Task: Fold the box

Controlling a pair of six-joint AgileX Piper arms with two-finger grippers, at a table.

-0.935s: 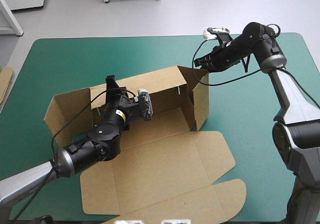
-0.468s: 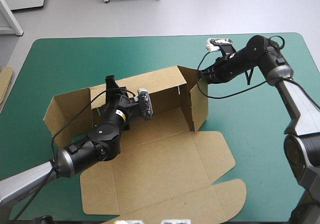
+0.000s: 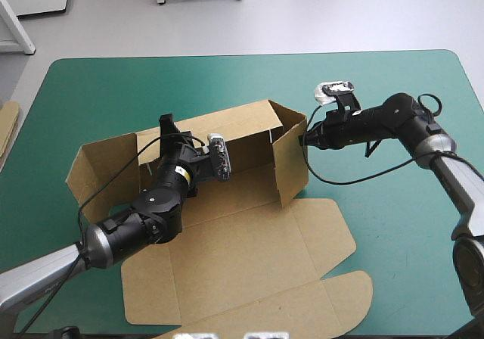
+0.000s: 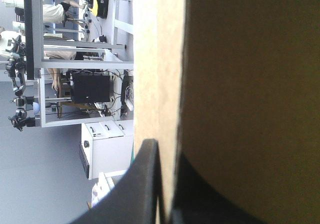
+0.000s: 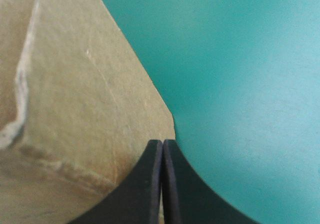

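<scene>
The brown box (image 3: 249, 241) lies open mid-table with its lid flat toward the near edge. Its back wall (image 3: 234, 131) stands upright, and my left gripper (image 3: 168, 122) is shut on that wall's top edge near the left end. In the left wrist view the wall (image 4: 235, 84) runs between the black fingers (image 4: 142, 184) of the left gripper (image 4: 167, 184). The right side flap (image 3: 291, 161) stands raised and swung inward. My right gripper (image 3: 302, 139) is shut, its tip against that flap's outer face. The right wrist view shows the right gripper (image 5: 162, 151) meeting the flap (image 5: 75, 94) at its rounded corner.
The left side flap (image 3: 102, 165) leans outward from the box. An edge of more brown board (image 3: 7, 123) shows at the table's left edge. Teal-green cover (image 3: 393, 225) lies bare to the right of the box and behind it.
My right gripper has moved down and toward the near side, swinging the right side flap inward. The left arm and the back wall have not moved.
</scene>
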